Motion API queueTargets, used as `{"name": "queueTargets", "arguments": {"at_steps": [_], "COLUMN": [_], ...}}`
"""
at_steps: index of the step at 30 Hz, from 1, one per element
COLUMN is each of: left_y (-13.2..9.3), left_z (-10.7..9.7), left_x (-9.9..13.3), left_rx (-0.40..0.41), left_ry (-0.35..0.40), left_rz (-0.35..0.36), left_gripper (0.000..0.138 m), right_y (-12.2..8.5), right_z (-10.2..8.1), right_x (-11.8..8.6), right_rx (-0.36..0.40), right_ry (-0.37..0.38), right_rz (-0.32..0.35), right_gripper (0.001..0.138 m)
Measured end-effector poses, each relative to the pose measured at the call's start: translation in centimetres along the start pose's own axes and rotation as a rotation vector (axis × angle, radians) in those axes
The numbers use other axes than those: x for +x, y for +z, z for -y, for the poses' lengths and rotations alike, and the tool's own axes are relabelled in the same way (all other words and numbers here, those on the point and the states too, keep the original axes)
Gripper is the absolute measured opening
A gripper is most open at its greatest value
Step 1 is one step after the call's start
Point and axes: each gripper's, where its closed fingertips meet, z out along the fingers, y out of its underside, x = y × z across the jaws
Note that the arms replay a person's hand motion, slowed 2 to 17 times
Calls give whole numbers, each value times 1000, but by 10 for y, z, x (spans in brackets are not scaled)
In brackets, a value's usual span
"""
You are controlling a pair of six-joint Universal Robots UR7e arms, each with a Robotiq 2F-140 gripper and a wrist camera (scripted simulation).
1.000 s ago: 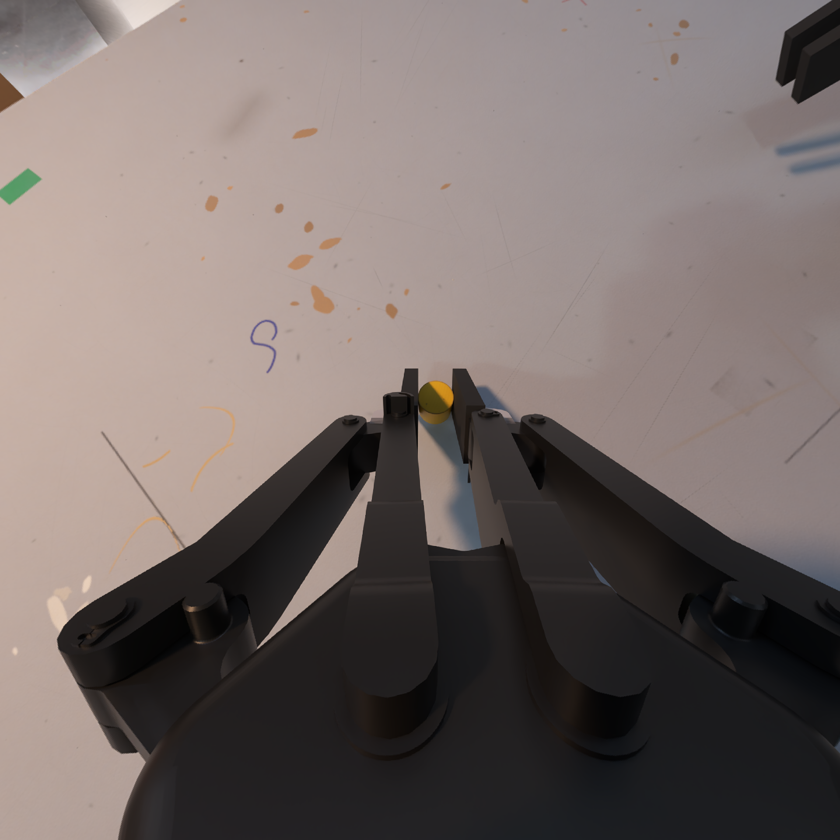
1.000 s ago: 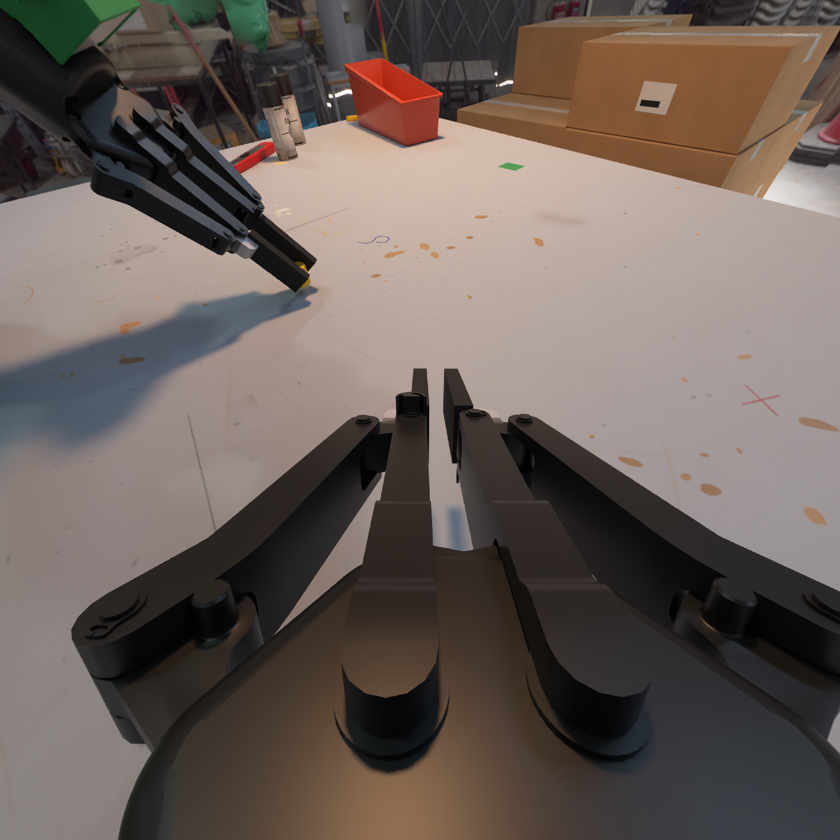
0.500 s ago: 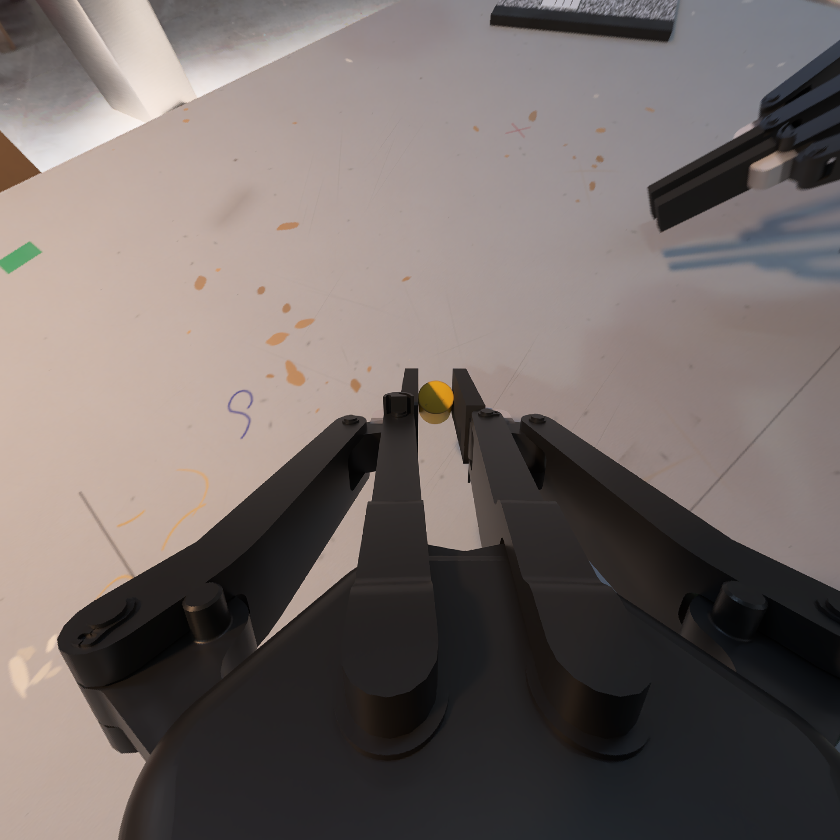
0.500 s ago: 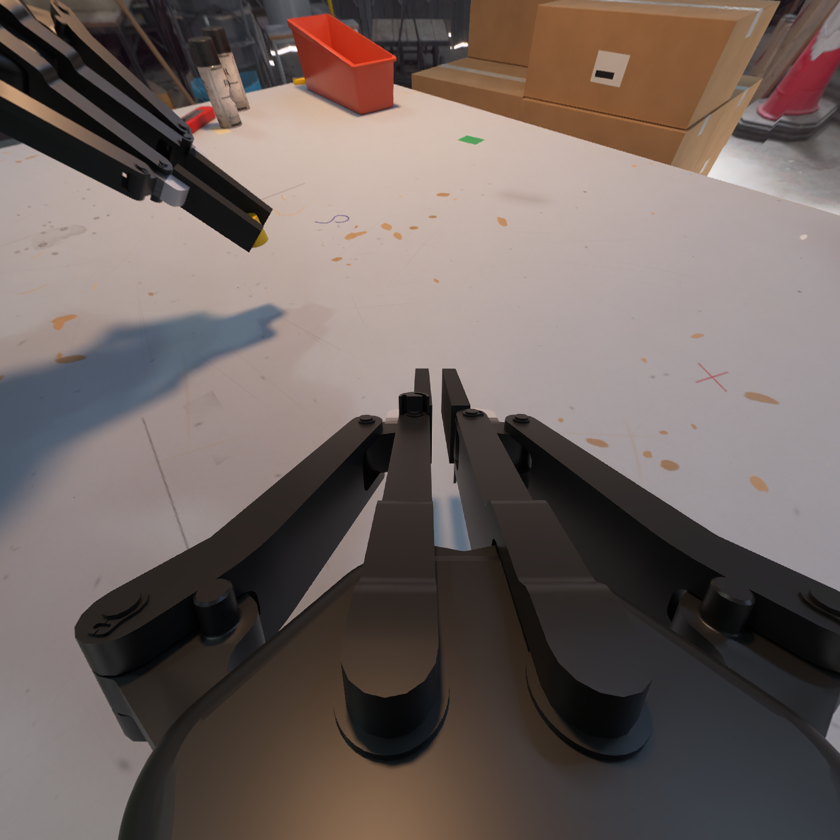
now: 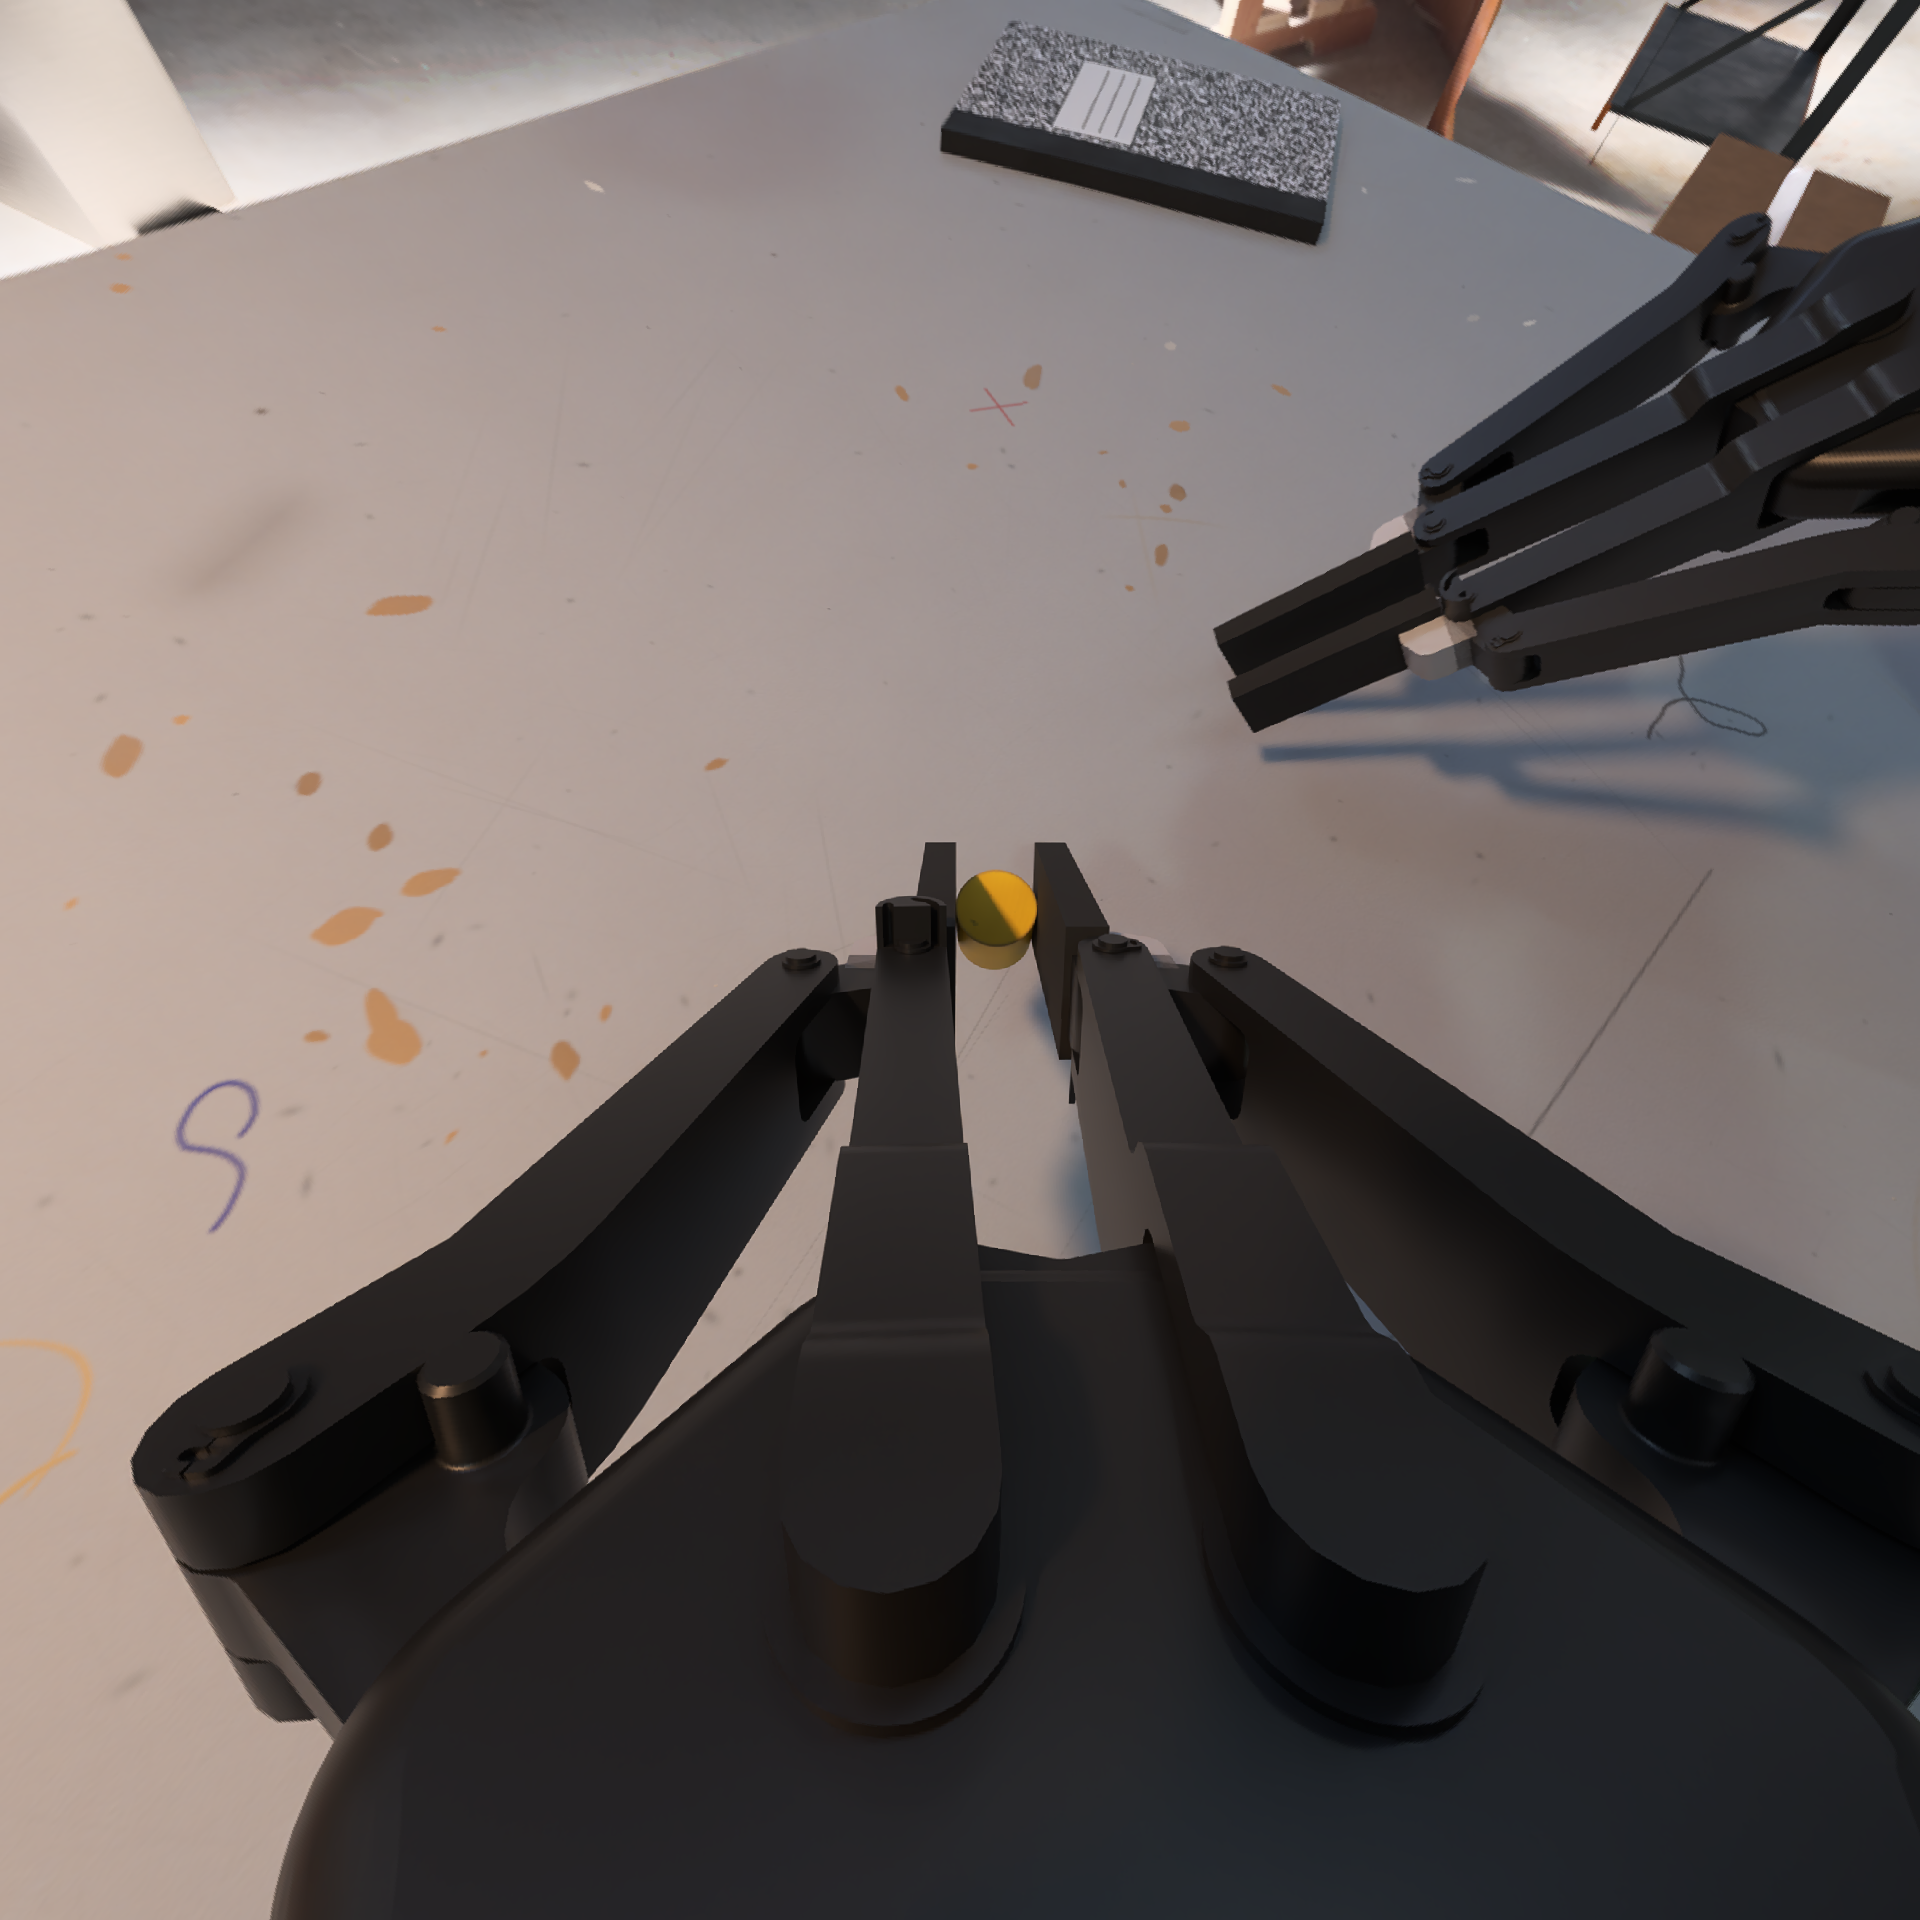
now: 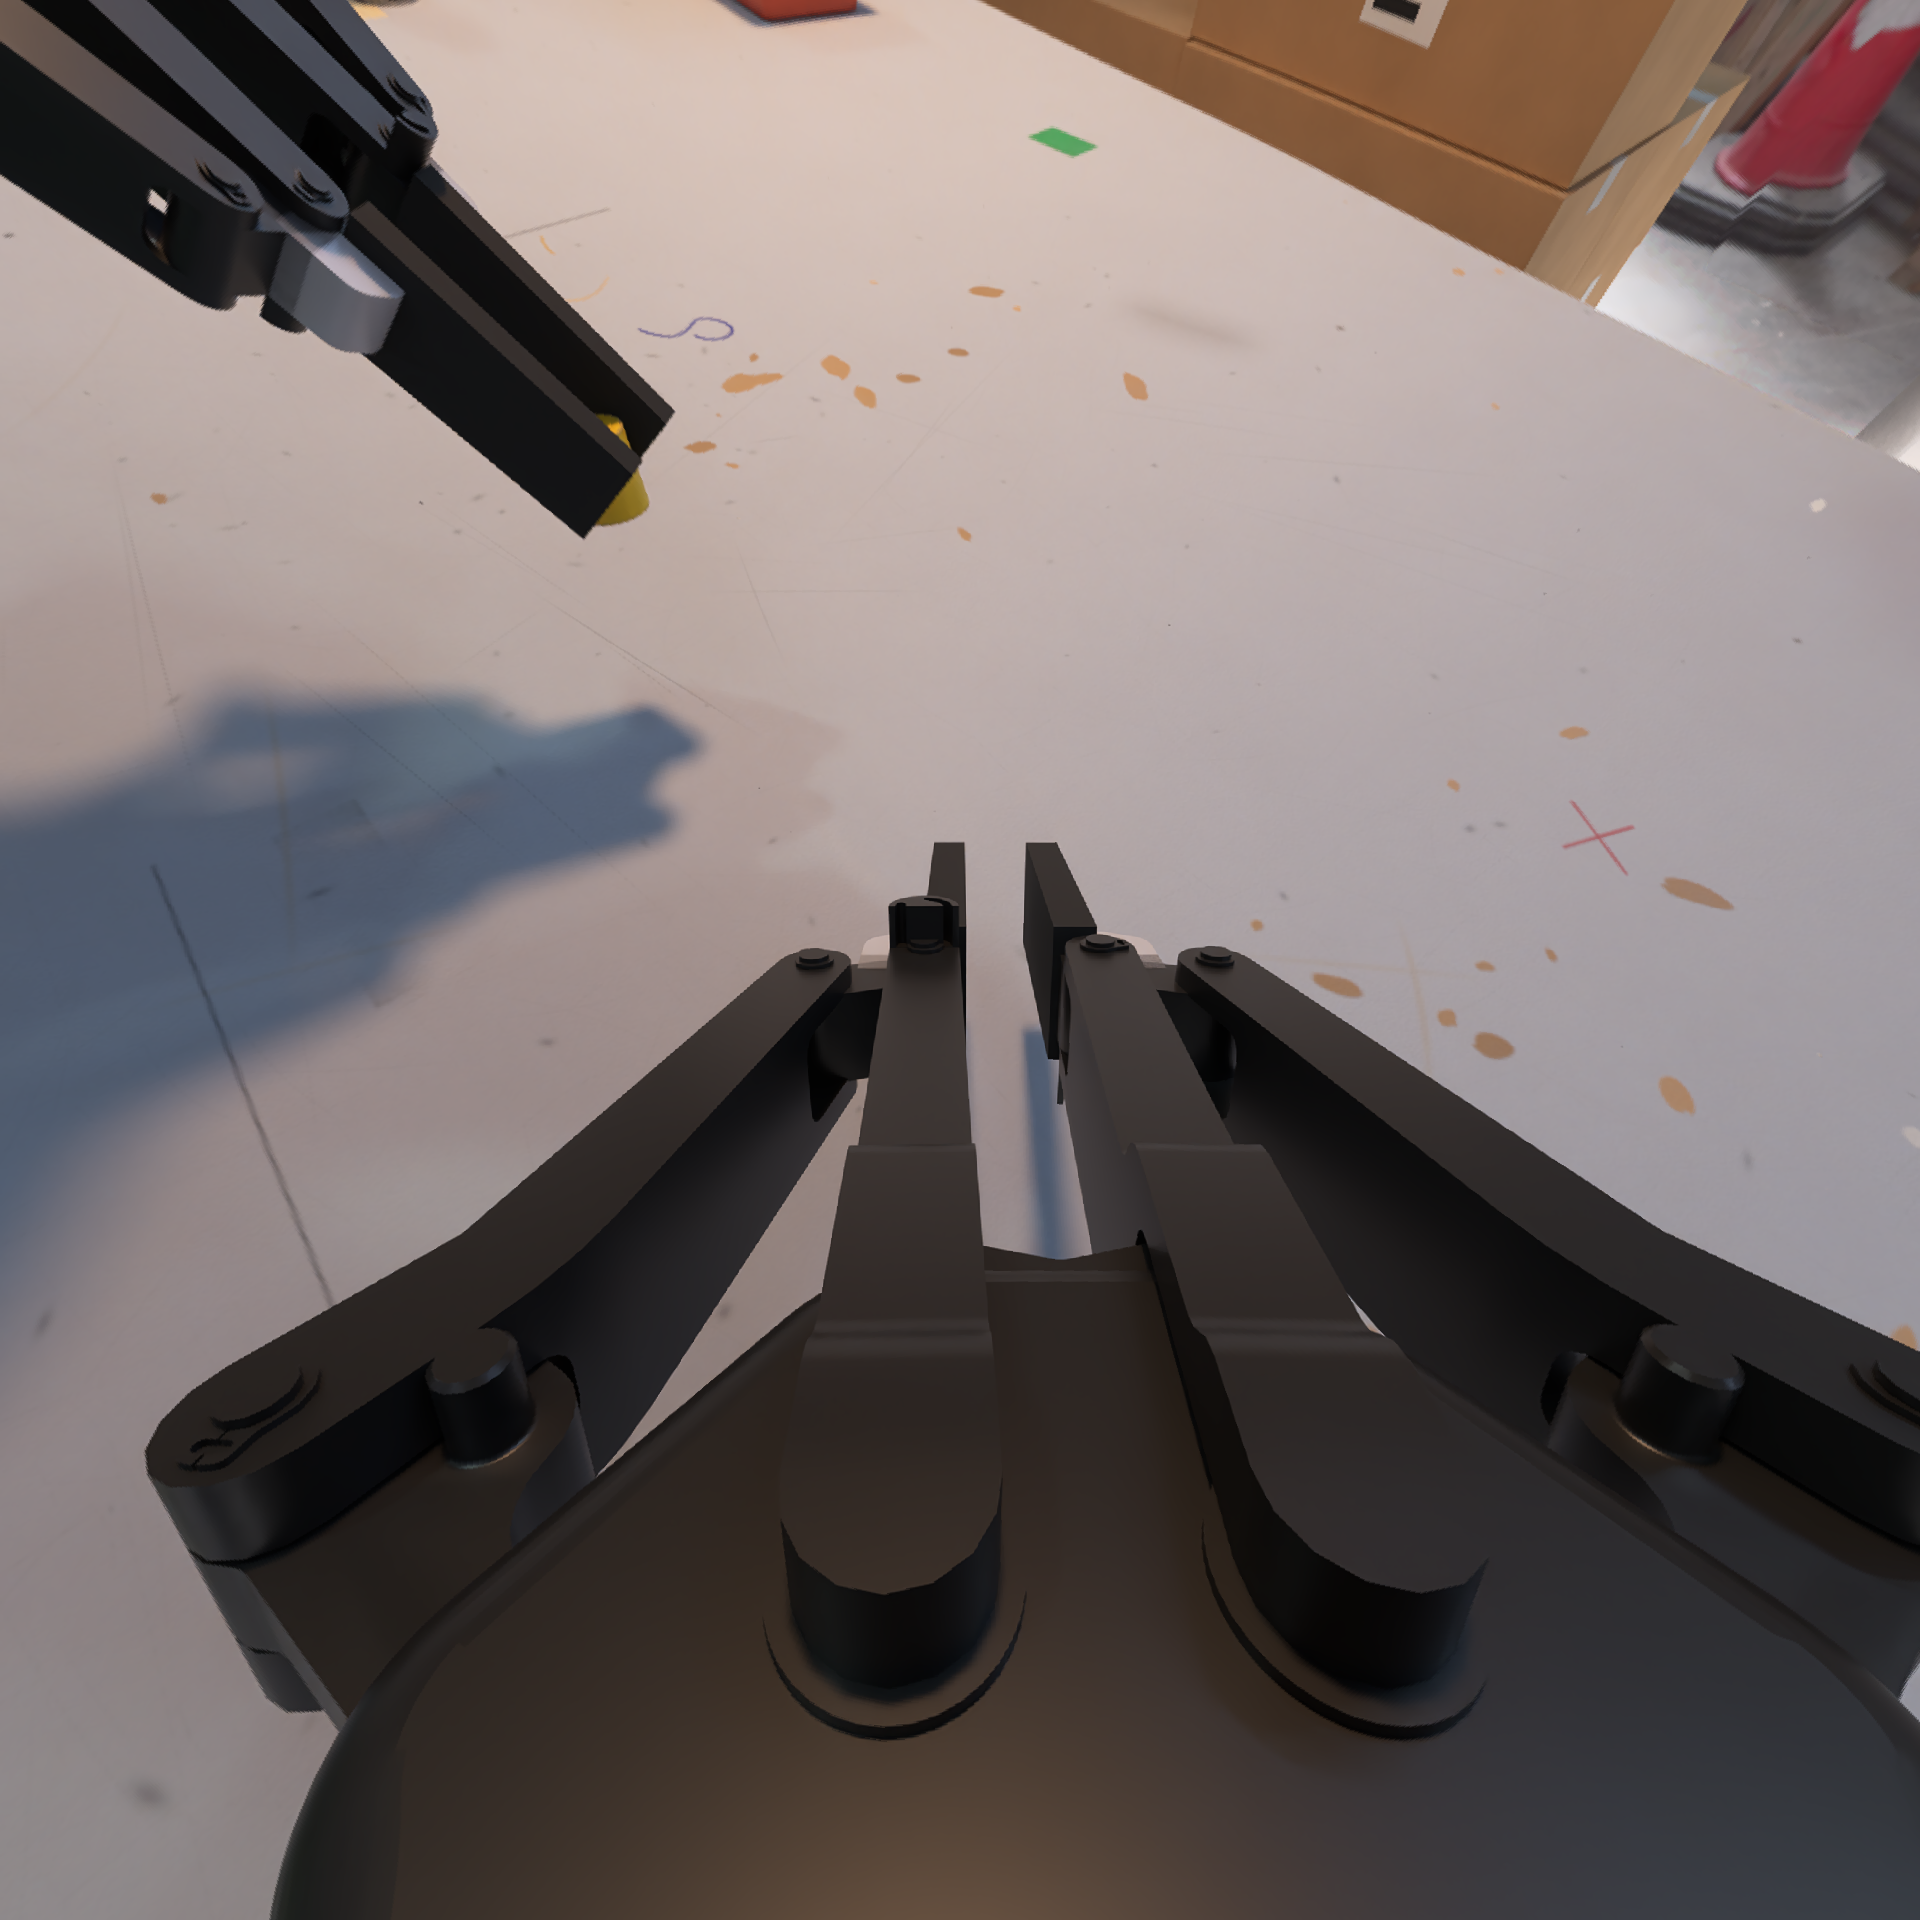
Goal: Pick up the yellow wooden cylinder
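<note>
Now the left end effector [image 5: 995,883] is squeezing the yellow cylinder [image 5: 995,918] between its two black fingers [image 5: 938,883], right near their tips. Looking from the right wrist view, the cylinder [image 6: 624,497] is peeking out under those same fingers, and the left end effector [image 6: 623,473] is hanging up in the air above the worktop [image 6: 1195,623], with its dark shadow [image 6: 343,831] lying well below it on the pale surface. So the cylinder is up off the worktop, not resting on it. The right end effector [image 6: 993,873] is holding nothing; its fingers are sitting close together with only a thin gap between them, nearly closed. From the left wrist view, the right end effector [image 5: 1242,675] is pointing in from the right side, well apart from the cylinder, and its own shadow is falling on the worktop [image 5: 623,520] just beneath it. A speckled black and white book [image 5: 1143,125] is lying flat at the far edge of the worktop. Little orange spots, a red cross [image 5: 997,407] and a blue squiggle [image 5: 218,1148] are marking the pale surface. A small green patch [image 6: 1062,141] is sitting far off, near the brown boxes [image 6: 1455,104] standing beside the worktop.
</note>
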Motion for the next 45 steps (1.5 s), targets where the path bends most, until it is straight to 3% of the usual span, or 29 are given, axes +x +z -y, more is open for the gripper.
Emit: {"name": "queueTargets", "arguments": {"at_steps": [4,10,20,32,45], "left_y": [15,34,57,72,81], "left_z": [2,4,9,15,17], "left_x": [9,20,31,43,43], "left_rx": [-23,-45,-86,-108,-138], "left_ry": [2,11,-16,-58,-95], "left_rz": [-17,-56,-96,-105,-88], "left_gripper": [20,20,20,20,20], "right_y": [3,4,5,12,17], "right_z": [1,11,15,9,5], "right_x": [2,-1,6,10,6], "right_rx": [-14,23,43,21,3], "right_ry": [4,11,18,71,70], "right_rz": [0,34,12,43,94], "right_gripper": [18,19,22,26,26]}}
